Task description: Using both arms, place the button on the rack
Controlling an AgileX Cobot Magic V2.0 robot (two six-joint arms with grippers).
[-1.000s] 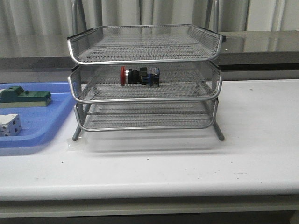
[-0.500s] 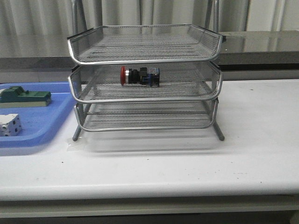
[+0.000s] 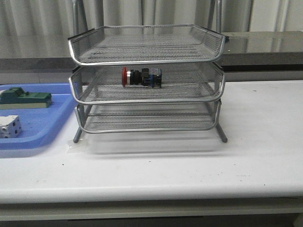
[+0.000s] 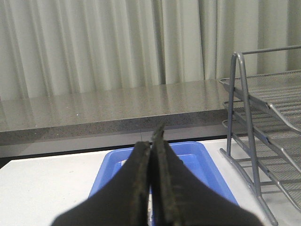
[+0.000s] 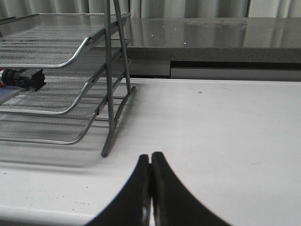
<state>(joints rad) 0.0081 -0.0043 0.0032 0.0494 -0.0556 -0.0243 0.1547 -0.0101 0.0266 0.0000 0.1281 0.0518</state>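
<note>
button (image 3: 141, 77) lies on its side in rack (image 3: 147, 99) middle tier, well apart from both claws. nothing moved over last second, looks done. left gripper (image 4: 151, 155) pinched closed, empty, above blue tray (image 4: 188, 160); right gripper (image 5: 150, 165) same, beside rack.

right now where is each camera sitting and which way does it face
Front view: low before the table, facing the rack with the button on its middle tier; no arm shows.
Left wrist view: behind the shut left gripper, facing the blue tray.
Right wrist view: behind the shut right gripper, over the table.
All share the rack.
</note>
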